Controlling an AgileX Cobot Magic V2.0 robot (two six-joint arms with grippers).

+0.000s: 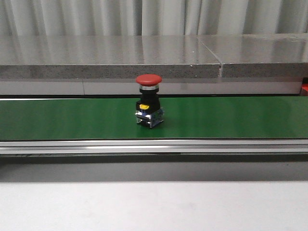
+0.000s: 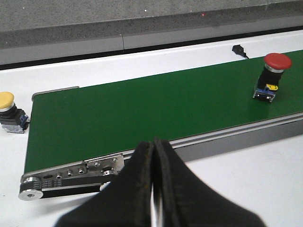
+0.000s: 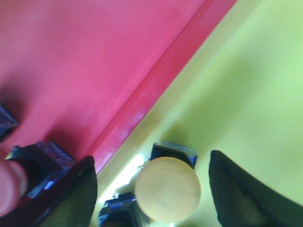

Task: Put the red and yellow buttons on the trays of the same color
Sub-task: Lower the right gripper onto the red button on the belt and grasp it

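On my screens, left to right: one yellow-capped button [image 2: 10, 111] stands on the white table [image 2: 246, 184] just off the left end of the green conveyor belt [image 2: 142, 109], seen from my left wrist camera. One left gripper [image 2: 154, 189], its black fingers pressed together with nothing between them, hangs over the belt's near rail. One red mushroom button [image 1: 148, 101] stands upright on the belt, roughly mid-belt in the front view (neither arm shows there). Further right, from my right wrist camera: one red tray [image 3: 80, 66] and one yellow tray [image 3: 246, 85] lie side by side, rims touching. In the red tray I count one button with a red cap [image 3: 12, 187], mostly cut off by the frame edge; a second dark corner beside it I cannot identify. In the yellow tray, one pale yellow button [image 3: 168, 189] sits between the spread fingers of the right gripper [image 3: 154, 189], which are wide apart and not touching it; a second blue-and-black base [image 3: 118, 213] lies beside it, cap unseen.
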